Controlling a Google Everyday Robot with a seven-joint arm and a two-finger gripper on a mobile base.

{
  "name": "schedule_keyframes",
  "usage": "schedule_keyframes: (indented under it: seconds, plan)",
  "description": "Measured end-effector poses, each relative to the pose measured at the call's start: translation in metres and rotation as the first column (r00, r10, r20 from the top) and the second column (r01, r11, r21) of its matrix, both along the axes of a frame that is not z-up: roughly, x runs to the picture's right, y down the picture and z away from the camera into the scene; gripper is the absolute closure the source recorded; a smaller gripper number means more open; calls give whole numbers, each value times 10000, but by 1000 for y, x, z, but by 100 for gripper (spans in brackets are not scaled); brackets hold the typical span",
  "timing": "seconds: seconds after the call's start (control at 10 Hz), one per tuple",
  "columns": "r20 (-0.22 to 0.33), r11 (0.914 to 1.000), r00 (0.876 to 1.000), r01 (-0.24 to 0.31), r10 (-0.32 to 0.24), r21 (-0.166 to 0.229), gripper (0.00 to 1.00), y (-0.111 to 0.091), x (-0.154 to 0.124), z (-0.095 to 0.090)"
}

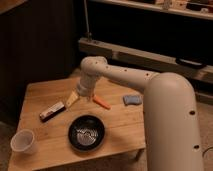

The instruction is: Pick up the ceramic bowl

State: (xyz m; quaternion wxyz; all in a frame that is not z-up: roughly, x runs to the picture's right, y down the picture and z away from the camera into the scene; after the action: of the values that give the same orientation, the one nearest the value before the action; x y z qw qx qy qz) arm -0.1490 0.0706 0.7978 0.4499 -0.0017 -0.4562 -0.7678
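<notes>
The ceramic bowl [86, 133] is round, shallow and glossy black with a pale ringed pattern inside. It sits near the front edge of the wooden table [42, 91]. My white arm reaches from the right over the table. The gripper [83, 92] hangs from its end above the table's middle, behind the bowl and well above it. It holds nothing that I can see.
A small white cup [23, 141] stands at the front left corner. A dark bar-shaped packet [52, 111] lies left of the bowl. An orange object [101, 102] and a blue sponge [132, 99] lie behind and to the right. Dark shelving stands behind the table.
</notes>
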Motion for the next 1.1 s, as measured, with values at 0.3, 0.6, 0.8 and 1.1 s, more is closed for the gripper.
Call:
schedule_keyframes:
  seconds: [0.3,0.6,0.8,1.1]
  plan:
    - [-320,9988,9985,-435,442,224,20,10,29,-6]
    - [-659,9931,9912,-1124,1144,347,20,41,89,-23]
    - [-782,9854,9824,-1673,1693,323,36,70,122,-32]
    - [-504,9772,9759,-2121,2122,83,43,98,132,-33]
